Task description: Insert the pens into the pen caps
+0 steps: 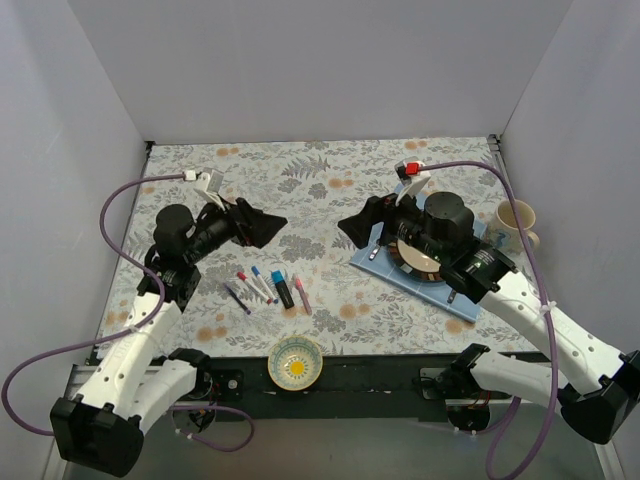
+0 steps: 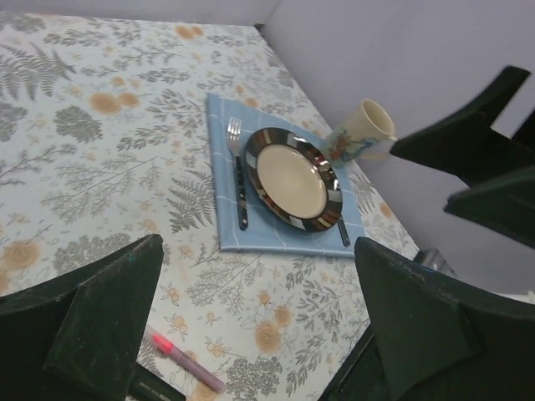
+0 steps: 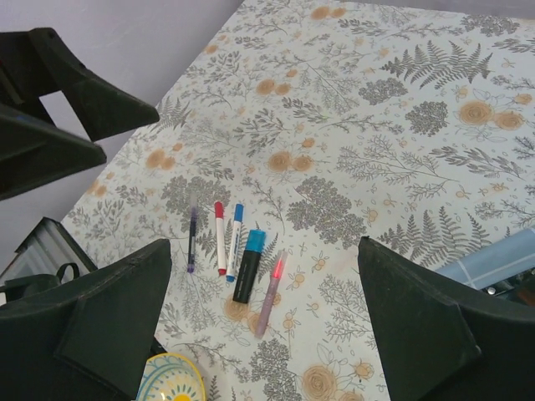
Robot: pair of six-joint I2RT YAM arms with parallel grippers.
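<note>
Several pens lie side by side on the floral tablecloth at front centre-left: a dark-blue pen (image 1: 238,298), a white pen with a red end (image 1: 247,283), a white pen with a blue end (image 1: 262,282), a black marker with a light-blue end (image 1: 283,289) and a pink pen (image 1: 302,294). The right wrist view shows them all, from the dark-blue pen (image 3: 192,240) to the pink pen (image 3: 271,292). No loose cap shows. My left gripper (image 1: 265,228) is open and empty, above and behind the pens. My right gripper (image 1: 355,228) is open and empty, to their right.
A blue placemat (image 1: 440,295) at the right holds a plate (image 2: 292,177), fork (image 2: 239,175) and knife (image 2: 343,232). A cream mug (image 1: 515,222) stands beside it. A yellow bowl (image 1: 296,362) sits at the near edge. Grey walls enclose the table.
</note>
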